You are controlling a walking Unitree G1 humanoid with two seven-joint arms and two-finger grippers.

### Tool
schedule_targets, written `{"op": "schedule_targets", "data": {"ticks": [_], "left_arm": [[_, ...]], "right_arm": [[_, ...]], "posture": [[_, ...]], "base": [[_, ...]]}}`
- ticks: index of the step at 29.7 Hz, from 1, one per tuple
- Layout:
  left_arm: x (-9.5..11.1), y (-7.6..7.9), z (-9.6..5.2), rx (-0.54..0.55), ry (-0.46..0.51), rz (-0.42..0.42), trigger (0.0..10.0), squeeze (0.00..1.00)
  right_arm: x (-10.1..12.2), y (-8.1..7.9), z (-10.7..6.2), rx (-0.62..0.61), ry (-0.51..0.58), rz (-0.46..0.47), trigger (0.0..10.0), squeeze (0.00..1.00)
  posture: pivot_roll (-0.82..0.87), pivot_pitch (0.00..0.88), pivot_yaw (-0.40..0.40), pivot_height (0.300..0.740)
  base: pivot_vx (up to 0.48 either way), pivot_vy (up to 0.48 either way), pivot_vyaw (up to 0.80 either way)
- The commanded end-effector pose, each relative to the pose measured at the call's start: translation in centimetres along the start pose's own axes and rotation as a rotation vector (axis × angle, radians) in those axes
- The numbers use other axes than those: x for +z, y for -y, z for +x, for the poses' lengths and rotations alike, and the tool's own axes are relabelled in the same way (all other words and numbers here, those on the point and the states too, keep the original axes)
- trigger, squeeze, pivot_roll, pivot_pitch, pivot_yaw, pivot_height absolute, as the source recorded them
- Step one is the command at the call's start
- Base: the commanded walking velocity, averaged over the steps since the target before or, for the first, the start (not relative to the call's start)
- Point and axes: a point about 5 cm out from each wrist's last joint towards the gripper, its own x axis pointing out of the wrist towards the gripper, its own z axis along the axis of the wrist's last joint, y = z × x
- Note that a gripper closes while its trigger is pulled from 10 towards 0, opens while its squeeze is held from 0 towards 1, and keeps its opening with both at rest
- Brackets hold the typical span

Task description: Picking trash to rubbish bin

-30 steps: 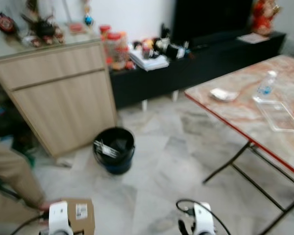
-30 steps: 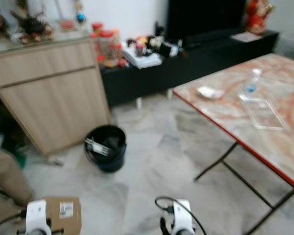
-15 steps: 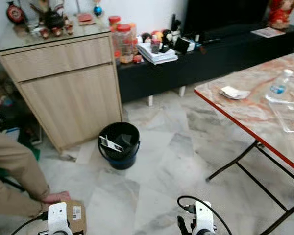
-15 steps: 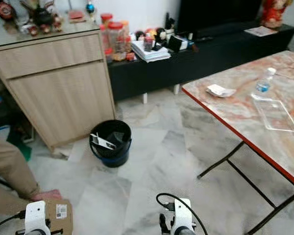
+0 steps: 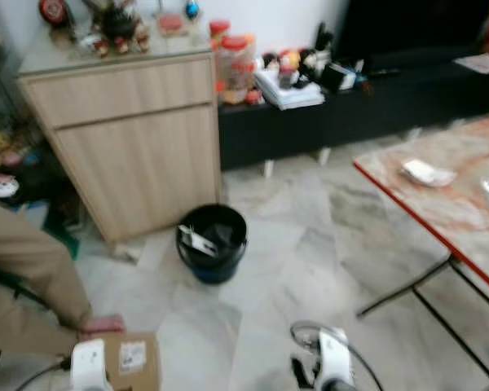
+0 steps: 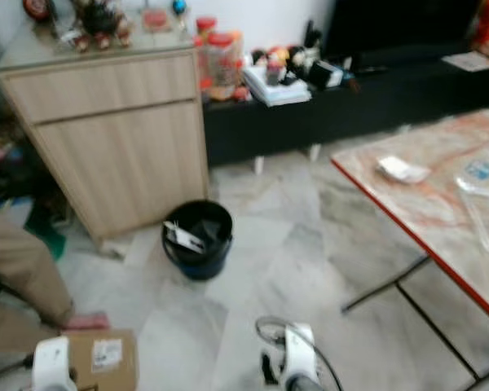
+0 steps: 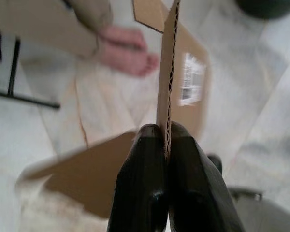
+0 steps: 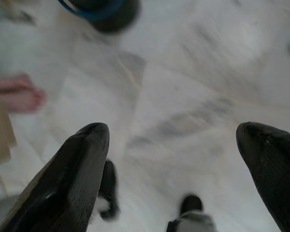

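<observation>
Since half a second ago the camera has swung left, so the whole scene sits further right in the head views, and the person's bare foot (image 5: 102, 326) rests at the box's far edge as before. From the left eye, one round black rubbish bin (image 5: 213, 243) with a blue base stands on the glossy marbled floor (image 5: 293, 269), just in front of a pale wooden cabinet (image 5: 134, 138); some scraps lie inside it. One flat brown cardboard box (image 5: 132, 362) with a white label sits low on the left, against the white left wrist. A marble-patterned worktop (image 5: 448, 195) with a red edge carries one crumpled white wrapper (image 5: 426, 172).

From the right eye, a clear plastic bottle (image 6: 482, 167) stands on that worktop.

Left wrist view: the left gripper (image 7: 165, 133) is clamped on a corrugated edge of the cardboard box.

Right wrist view: the right gripper (image 8: 174, 133) hangs spread wide above the floor, grasping nothing.
</observation>
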Motion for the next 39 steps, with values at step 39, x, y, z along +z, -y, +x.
{"op": "schedule_targets", "data": {"ticks": [39], "left_arm": [[1.01, 0.45, 0.17, -0.015, 0.045, 0.017, 10.0, 0.0]], "right_arm": [[-0.57, 0.59, -0.18, -0.02, -0.022, -0.004, 10.0, 0.0]], "posture": [[-0.06, 0.02, 0.013, 0.74]], "base": [[0.295, 0.0, 0.15]]}}
